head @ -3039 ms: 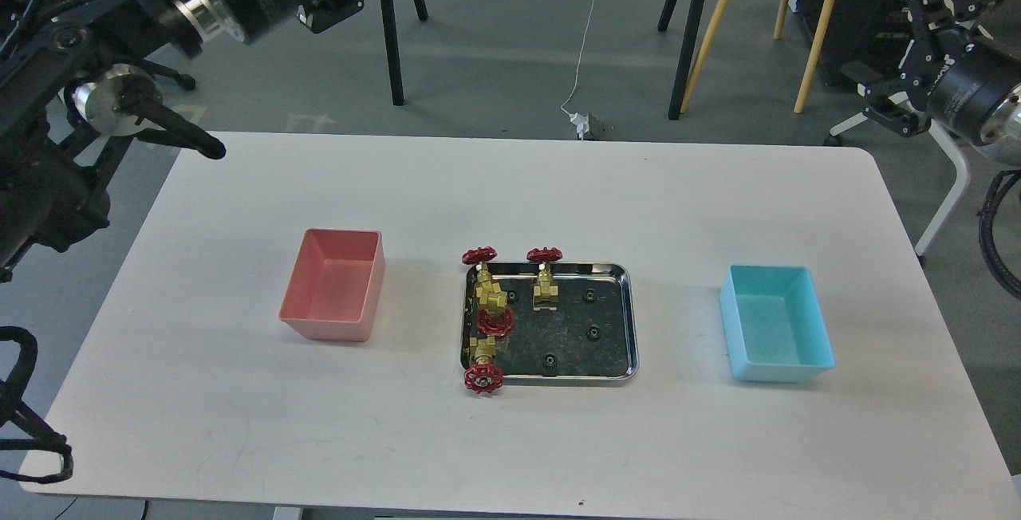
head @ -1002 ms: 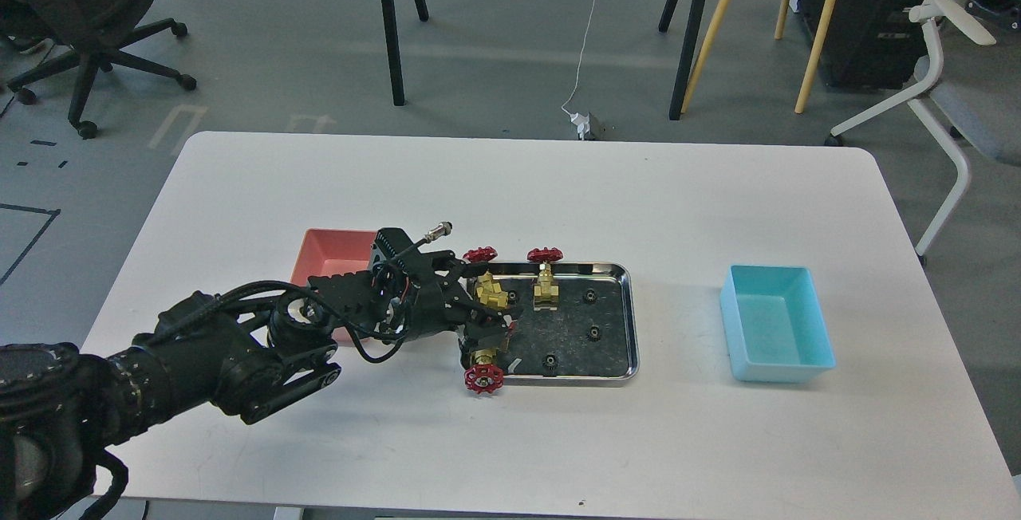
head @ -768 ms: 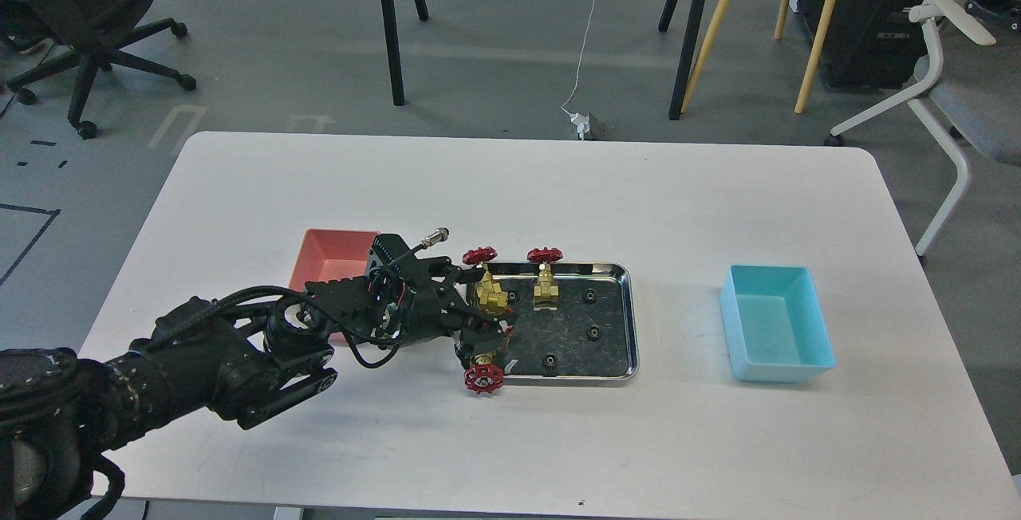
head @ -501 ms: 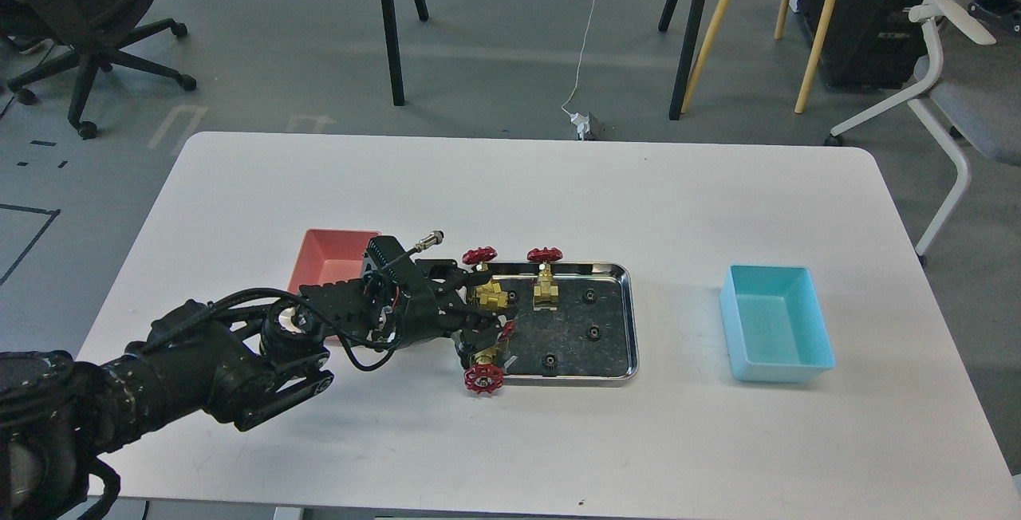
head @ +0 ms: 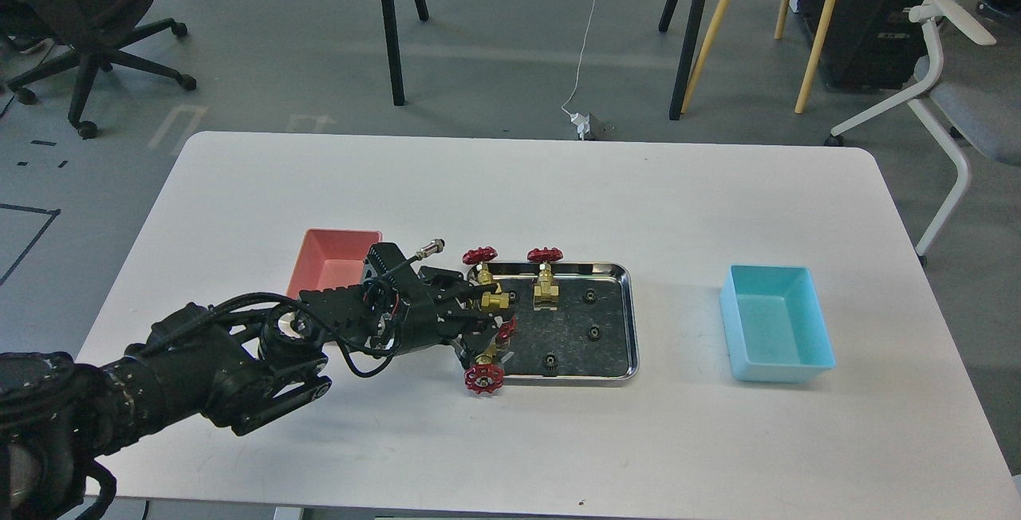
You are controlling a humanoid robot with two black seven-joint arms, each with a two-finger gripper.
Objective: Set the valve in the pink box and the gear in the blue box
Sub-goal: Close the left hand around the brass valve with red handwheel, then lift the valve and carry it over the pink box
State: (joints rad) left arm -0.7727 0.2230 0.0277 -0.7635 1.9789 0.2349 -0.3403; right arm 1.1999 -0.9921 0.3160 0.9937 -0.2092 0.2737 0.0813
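My left gripper [head: 482, 314] reaches into the left end of the steel tray [head: 634, 336]. Its two fingers press either side of a brass valve [head: 496, 301], whose red handwheel is partly hidden; the valve still rests in the tray. Three more valves lie at the tray's left and back [head: 483, 378], [head: 479, 255], [head: 545, 287]. Small black gears [head: 593, 332] lie on the tray floor. The pink box [head: 331, 265] sits left of the tray, partly hidden by my arm. The blue box [head: 778, 328] stands at the right. My right gripper is almost out of view.
Everything stands on a white table [head: 518, 185]. My left forearm [head: 231, 368] lies low across the front left of the table. Beyond the far edge are tripod legs, a cable and chairs on the floor.
My left arm came down from the upper left to the tray. In the last second its fingers narrowed around the valve, and the brass body shifted slightly right. The right arm almost left the view.
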